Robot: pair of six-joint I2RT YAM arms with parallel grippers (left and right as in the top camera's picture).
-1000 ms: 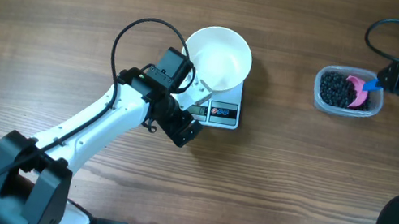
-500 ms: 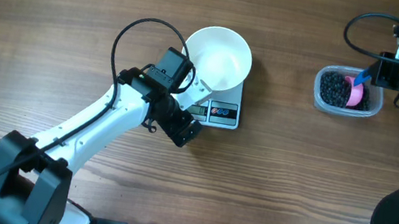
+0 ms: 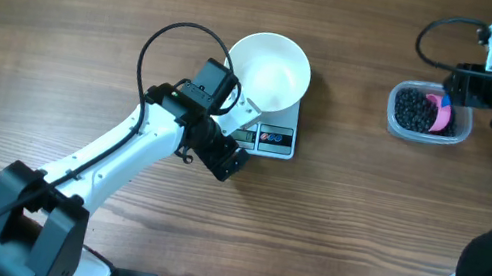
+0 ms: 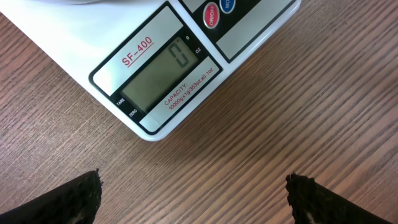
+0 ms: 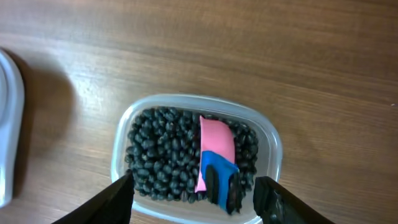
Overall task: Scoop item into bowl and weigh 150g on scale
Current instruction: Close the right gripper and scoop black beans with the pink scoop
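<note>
So the left gripper [image 4: 193, 202] is hanging by the scale [image 4: 158, 71], fingers spread wide, and the scale's carrying the bowl [image 3: 269, 69]. Over right, beans [image 5: 158, 149] are lying in the tub [image 5: 186, 99] with the pink scoop [image 5: 214, 146], right gripper [image 5: 196, 196] hovering above, jaws apart, holding nothing.

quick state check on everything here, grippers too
bowl: empty, on the scale
scale: on, reads 0
beans: in the tub
tub: open
scoop: lying on the beans, not held
left gripper: open, empty
right gripper: open over the tub, empty
</note>
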